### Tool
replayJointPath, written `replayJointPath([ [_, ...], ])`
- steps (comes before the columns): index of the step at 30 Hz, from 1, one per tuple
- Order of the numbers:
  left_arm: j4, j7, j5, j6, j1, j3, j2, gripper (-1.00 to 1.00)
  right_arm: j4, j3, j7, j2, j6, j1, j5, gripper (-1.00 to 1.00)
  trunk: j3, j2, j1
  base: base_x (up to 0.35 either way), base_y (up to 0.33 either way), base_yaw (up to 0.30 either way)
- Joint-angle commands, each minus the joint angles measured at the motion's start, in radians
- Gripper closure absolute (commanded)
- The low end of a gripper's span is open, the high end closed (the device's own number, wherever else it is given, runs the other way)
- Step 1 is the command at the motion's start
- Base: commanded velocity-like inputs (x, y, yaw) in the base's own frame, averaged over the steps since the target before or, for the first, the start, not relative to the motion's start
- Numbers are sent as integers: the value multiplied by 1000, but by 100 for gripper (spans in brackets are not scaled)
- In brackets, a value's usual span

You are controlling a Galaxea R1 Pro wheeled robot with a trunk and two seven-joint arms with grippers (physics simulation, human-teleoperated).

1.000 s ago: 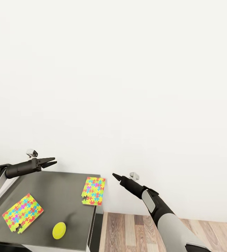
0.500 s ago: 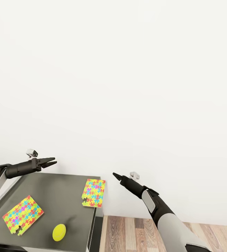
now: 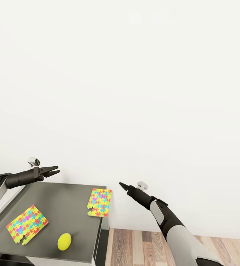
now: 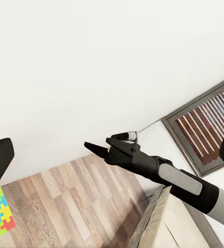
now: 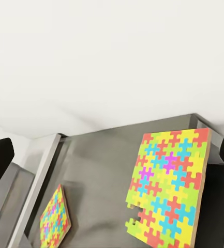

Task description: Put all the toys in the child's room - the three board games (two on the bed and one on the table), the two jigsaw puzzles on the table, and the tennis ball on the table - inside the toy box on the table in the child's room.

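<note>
Jaws of the left gripper (image 3: pixel 55 170) wide open, the right gripper's (image 3: pixel 122 184) unreadable, both empty; only the view crept sideways, so puzzles (image 3: pixel 100 202) and ball (image 3: pixel 64 241) stay untouched on the desk (image 3: pixel 68 207).

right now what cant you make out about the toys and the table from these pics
- Table: near left corner cut off by the head view's edge, so whatever sits there is unknown.
- Puzzle by the table's right edge: its lower part is cut by the right wrist view's frame.
- Right gripper: fingers overlap in head view; open or shut unclear.
</note>
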Motion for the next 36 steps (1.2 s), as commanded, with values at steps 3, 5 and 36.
replayJointPath([
  [3,0,-4,0,11,-1,0,0,-100,-1,-6,3,1,9,-1,-7,-100,1,-2,1,-17,0,0],
  [5,0,-4,0,11,-1,0,0,-100,-1,-6,3,1,10,-1,-6,-100,3,-2,1,-63,0,0],
  [36,-33,-4,7,39,21,0,0,-100,7,-27,32,-9,55,-1,-43,-100,4,-2,1,-27,0,0],
])
